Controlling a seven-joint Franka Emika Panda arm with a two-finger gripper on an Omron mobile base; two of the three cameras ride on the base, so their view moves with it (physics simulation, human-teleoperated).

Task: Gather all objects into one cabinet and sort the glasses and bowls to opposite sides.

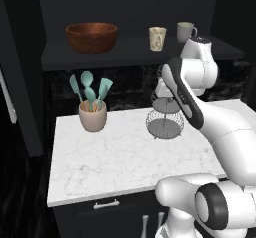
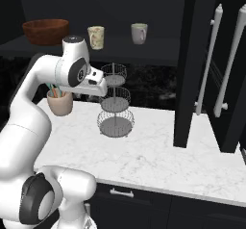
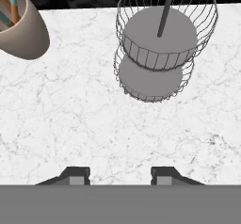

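Up on the dark cabinet shelf (image 1: 135, 57), way left of the wire stand (image 1: 165, 119), sits the wooden bowl (image 1: 92, 36). Next along, right above the stand, is the cream mug (image 1: 157, 38), then the grey-beige mug (image 1: 185, 32) just past it. Down on the marble counter (image 1: 115, 157), the utensil pot (image 1: 93, 116) is left of the stand. Gripper (image 3: 120, 175) hangs over bare counter near the stand, fingers parted, nothing in them.
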